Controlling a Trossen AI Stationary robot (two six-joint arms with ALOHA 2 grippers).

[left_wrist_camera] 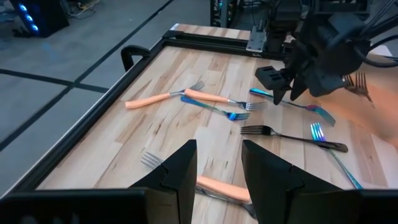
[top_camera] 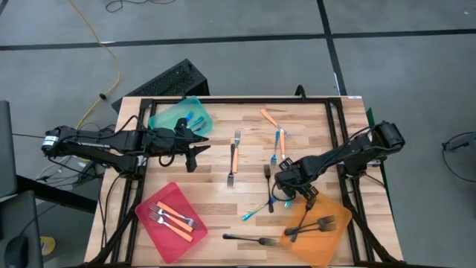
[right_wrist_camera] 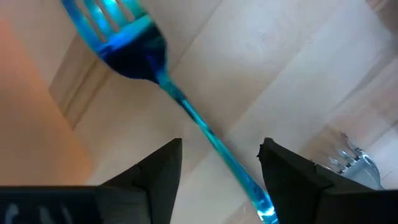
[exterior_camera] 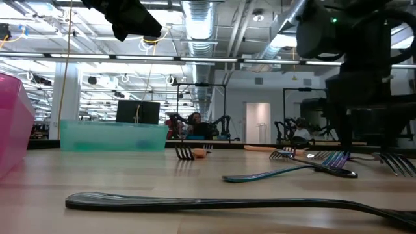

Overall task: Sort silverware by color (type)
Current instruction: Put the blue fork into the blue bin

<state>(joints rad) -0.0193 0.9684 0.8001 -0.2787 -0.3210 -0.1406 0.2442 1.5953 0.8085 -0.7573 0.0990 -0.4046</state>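
My two arms are dark, nearly black all over, built of slim links with chunky, blocky joints. My left arm [top_camera: 104, 143] has a pale silvery piece at its far base end, with thin black cables looping beside it. My right arm [top_camera: 349, 152] ends in a bulky rounded housing near the table edge. The fingers [left_wrist_camera: 177, 171] of my left gripper [left_wrist_camera: 217, 171] are flat, matte black wedges with angular edges, and my right gripper [right_wrist_camera: 217, 171] has the same dark fingers [right_wrist_camera: 158, 168].
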